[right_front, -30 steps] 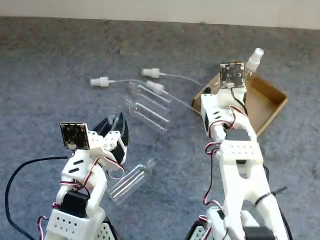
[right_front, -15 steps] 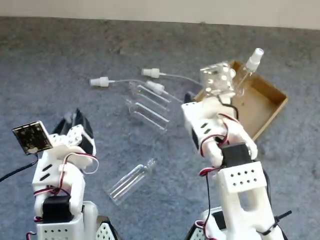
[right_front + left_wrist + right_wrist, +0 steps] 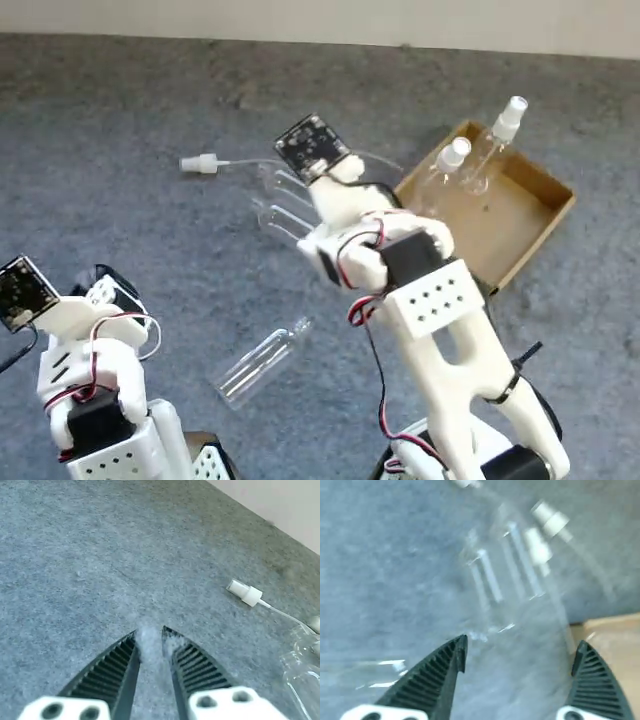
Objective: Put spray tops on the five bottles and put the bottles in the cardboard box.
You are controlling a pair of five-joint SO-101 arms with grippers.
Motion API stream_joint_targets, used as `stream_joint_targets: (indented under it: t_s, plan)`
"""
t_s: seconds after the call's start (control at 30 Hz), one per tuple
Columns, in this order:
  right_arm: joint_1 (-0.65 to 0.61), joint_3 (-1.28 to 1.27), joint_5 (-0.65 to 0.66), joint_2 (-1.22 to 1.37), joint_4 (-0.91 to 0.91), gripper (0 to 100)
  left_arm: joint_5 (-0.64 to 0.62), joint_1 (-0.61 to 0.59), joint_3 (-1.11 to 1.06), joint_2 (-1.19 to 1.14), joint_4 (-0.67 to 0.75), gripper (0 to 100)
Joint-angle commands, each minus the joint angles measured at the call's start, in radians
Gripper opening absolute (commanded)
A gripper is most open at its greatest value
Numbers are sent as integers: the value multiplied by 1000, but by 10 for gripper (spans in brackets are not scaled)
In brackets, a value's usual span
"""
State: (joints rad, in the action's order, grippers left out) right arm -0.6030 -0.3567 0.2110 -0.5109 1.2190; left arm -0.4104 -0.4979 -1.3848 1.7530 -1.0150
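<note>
The cardboard box lies at the back right with two capped bottles in it, one beside the other. Over the loose clear bottles hangs my right gripper, wide open and holding nothing. Two spray tops lie just past those bottles. Another spray top rests on the carpet further left. One uncapped bottle lies near the front. At the front left, my left gripper is low over bare carpet, shut to a thin slit, with nothing in it.
Grey carpet covers the whole work surface, and a pale wall runs along the back. The box corner is close beside my right gripper. Bare carpet stretches to the left of the loose bottles.
My right arm swung left from the box to above the loose bottles, leaving a second capped bottle in the box. My left arm drew back toward the front left.
</note>
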Motion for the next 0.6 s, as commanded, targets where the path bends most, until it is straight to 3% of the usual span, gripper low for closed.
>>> stream_joint_targets:
  t_s: [0.0,0.13,0.23,0.33,0.47,0.57]
  plan:
    - [-94,67,-163,-5,94,300,-3,-15,56,7,-5,7]
    - [-189,58,-235,-4,189,300,43,-7,56,2,-6,6]
    - [-179,28,-215,-10,252,300,258,79,62,4,-35,8]
    - [-111,19,-218,-62,286,300,408,180,65,7,-107,8]
    - [35,13,-218,-209,289,300,493,271,127,-2,-146,18]
    - [153,-21,-218,-340,300,300,531,338,222,-4,-261,117]
